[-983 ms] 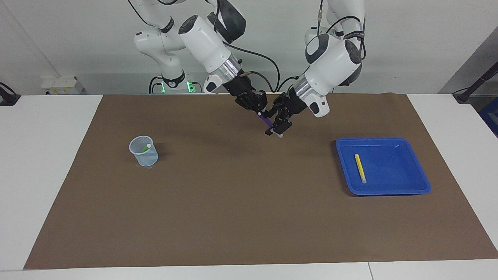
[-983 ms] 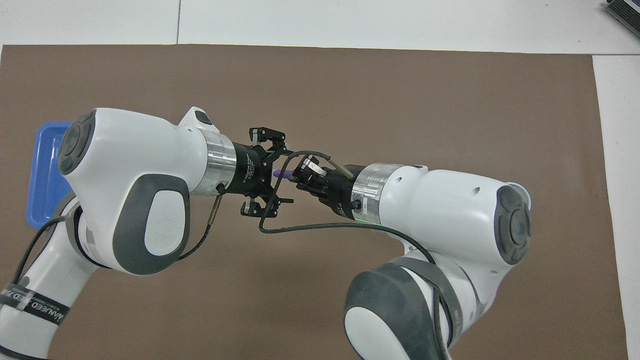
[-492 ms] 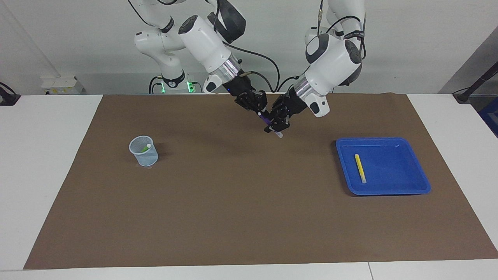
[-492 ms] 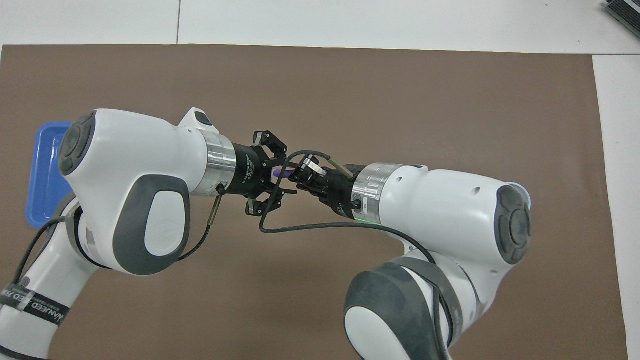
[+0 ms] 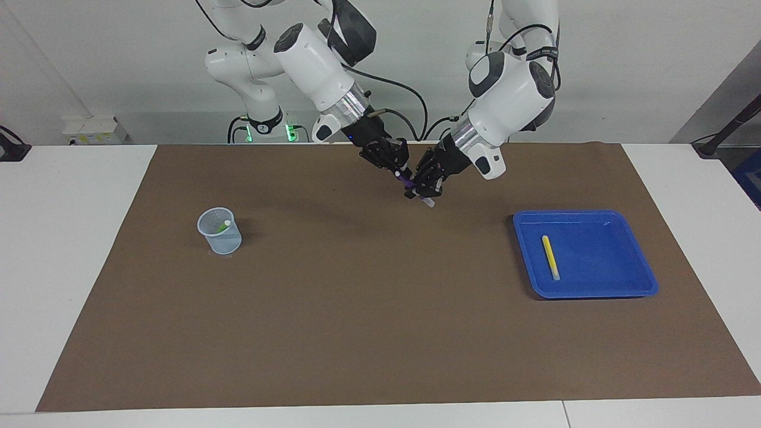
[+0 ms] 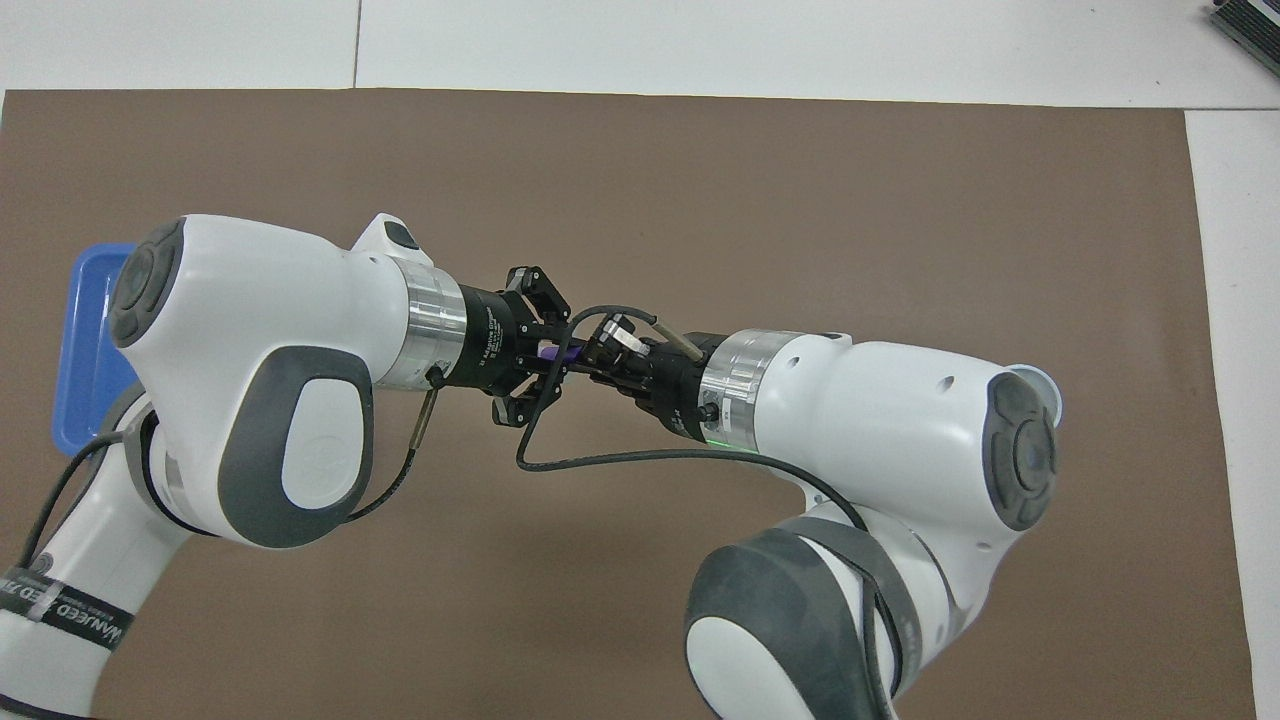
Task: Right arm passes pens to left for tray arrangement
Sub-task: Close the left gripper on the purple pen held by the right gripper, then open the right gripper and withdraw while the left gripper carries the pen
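Facing view: both pincers meet in the air over the brown mat, above its stretch between the mesh cup and the blue tray. The right pincer is clamped on the upper end of the purple pen; the left pincer is closed on the same pen lower down, its pale tip poking out below. The yellow pen lies in the tray, at the worktop's left-arm end. The green pen stands in the cup, toward the right arm's end.
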### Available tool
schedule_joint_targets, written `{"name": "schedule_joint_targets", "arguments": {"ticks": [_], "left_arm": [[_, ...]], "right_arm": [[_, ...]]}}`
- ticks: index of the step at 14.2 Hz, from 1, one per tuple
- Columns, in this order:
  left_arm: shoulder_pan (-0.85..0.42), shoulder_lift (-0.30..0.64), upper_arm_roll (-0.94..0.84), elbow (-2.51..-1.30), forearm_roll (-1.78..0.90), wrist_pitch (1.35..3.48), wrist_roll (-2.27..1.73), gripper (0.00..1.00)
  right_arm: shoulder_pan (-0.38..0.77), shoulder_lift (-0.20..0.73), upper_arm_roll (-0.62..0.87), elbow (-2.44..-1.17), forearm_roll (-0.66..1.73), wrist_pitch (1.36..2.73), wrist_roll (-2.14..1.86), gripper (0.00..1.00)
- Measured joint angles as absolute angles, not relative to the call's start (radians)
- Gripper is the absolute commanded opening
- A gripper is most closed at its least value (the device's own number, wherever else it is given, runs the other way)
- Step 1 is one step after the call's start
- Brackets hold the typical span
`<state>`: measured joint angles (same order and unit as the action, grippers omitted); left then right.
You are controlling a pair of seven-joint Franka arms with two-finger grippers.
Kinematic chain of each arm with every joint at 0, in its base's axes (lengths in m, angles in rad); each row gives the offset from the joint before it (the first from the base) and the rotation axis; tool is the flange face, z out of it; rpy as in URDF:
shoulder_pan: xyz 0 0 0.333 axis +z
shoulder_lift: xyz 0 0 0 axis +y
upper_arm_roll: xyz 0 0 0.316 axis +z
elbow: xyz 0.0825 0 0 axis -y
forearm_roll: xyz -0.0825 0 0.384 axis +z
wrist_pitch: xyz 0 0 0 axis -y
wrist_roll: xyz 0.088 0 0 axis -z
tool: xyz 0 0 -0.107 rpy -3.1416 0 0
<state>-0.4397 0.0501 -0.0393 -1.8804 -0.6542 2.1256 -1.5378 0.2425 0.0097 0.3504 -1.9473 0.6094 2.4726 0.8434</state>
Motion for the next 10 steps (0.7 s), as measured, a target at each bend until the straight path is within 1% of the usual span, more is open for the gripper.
{"name": "schedule_joint_targets", "arguments": {"ticks": [2, 3, 5, 6, 7, 10], "left_arm": [[-0.44, 0.049, -0.038, -1.88, -0.654, 2.124, -1.522, 0.0], [-0.44, 0.049, -0.037, -1.88, -0.654, 2.122, -1.517, 0.0], [-0.44, 0.047, -0.037, -1.88, -0.654, 2.11, -1.501, 0.0], [-0.44, 0.043, -0.036, -1.88, -0.654, 2.097, -1.485, 0.0], [-0.438, 0.039, -0.035, -1.881, -0.653, 2.085, -1.463, 0.0], [-0.404, 0.028, -0.029, -1.881, -0.651, 2.027, -1.329, 0.0]], "right_arm": [[0.243, 0.009, 0.352, -1.947, 0.61, 2.472, 0.843, 0.0], [0.243, 0.009, 0.353, -1.947, 0.61, 2.472, 0.843, 0.33], [0.242, 0.01, 0.352, -1.947, 0.61, 2.474, 0.843, 0.59], [0.242, 0.01, 0.348, -1.947, 0.61, 2.474, 0.843, 0.84], [0.241, 0.01, 0.345, -1.947, 0.61, 2.474, 0.843, 1.0], [0.241, 0.01, 0.343, -1.947, 0.61, 2.472, 0.841, 1.0]]}}
